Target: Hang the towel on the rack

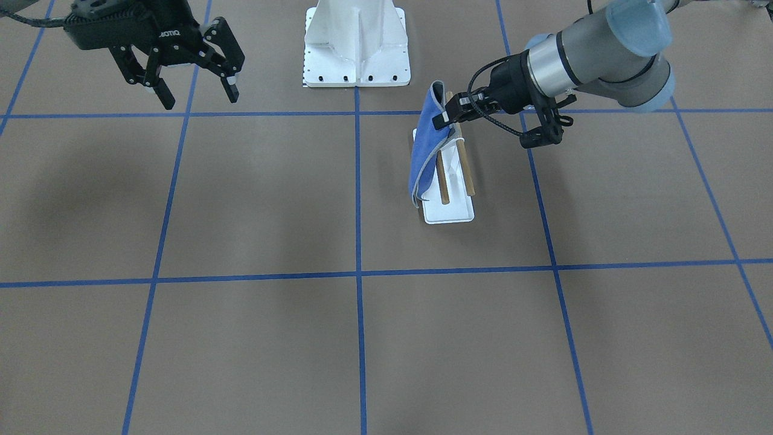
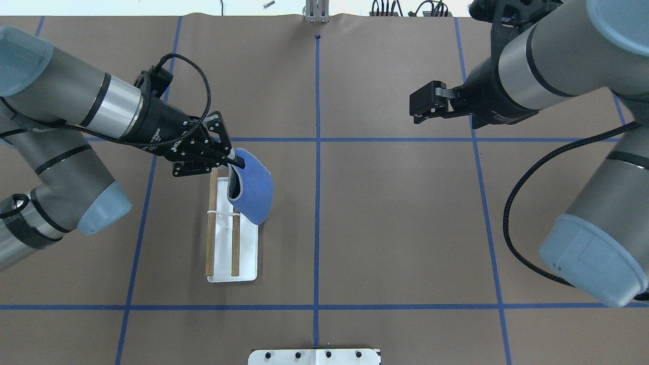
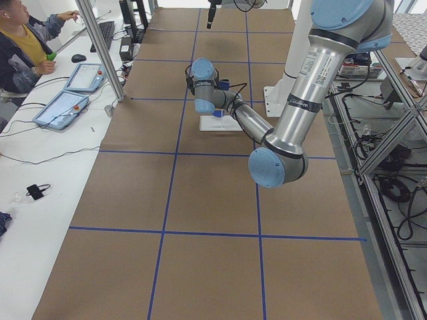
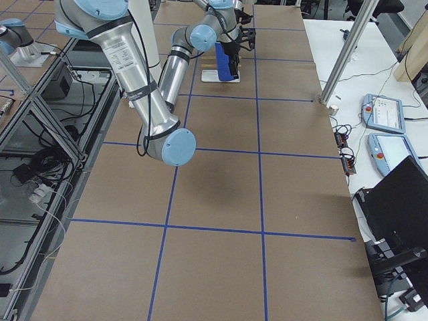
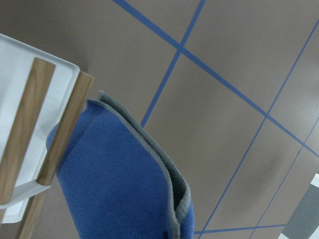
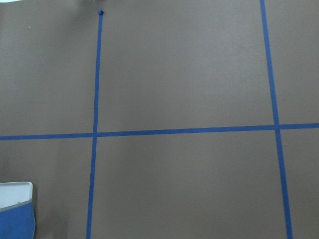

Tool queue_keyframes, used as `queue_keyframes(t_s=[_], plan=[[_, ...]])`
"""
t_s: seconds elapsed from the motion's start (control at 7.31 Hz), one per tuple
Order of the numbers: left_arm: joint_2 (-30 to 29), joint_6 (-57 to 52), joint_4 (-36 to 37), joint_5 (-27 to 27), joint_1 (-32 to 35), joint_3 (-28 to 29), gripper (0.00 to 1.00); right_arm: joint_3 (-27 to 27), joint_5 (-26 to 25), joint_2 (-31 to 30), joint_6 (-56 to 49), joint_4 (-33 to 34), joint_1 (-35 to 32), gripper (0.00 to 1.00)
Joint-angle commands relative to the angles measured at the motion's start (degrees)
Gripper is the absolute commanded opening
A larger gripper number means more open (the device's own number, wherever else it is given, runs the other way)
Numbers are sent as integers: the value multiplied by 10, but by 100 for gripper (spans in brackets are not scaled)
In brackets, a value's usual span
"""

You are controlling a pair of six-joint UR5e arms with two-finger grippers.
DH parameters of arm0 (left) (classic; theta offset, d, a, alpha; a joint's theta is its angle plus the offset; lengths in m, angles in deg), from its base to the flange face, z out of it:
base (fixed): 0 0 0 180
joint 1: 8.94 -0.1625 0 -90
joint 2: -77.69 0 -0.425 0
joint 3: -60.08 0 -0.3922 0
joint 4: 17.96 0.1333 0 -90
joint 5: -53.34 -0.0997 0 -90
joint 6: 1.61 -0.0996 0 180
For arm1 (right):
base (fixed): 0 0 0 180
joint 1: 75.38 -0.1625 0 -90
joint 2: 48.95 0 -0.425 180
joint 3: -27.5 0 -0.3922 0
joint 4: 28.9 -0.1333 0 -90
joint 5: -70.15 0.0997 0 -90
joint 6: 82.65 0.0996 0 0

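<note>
Left end effector [image 2: 232, 162] pinches the towel [image 2: 253, 195] by its top edge; it dangles folded just beside the rack [image 2: 209, 238], not yet draped over a rod; right end effector [image 1: 199, 96] hangs wide, empty, well apart.

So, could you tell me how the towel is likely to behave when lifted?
Probably floppy: the towel hangs folded from the left gripper. Likely light, since one pinched edge carries it. Its fuzzy surface should cling to the rack somewhat.

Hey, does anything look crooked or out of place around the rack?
The towel hangs folded double from the left pincer, bunched at one end of the rack, alongside it rather than spread across it. Nothing else stands out.
</note>
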Motion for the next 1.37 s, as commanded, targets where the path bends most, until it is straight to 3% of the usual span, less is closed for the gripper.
queue_keyframes(t_s=[0.0,0.41,1.23], plan=[[31,-4,-6,23,19,2,0,2,14,-15,-25,0,-27,100],[68,0,-6,20,47,1,0,3,19,-59,-59,0,-51,100],[86,-5,-5,16,47,14,0,25,39,-80,-102,0,-96,100]])
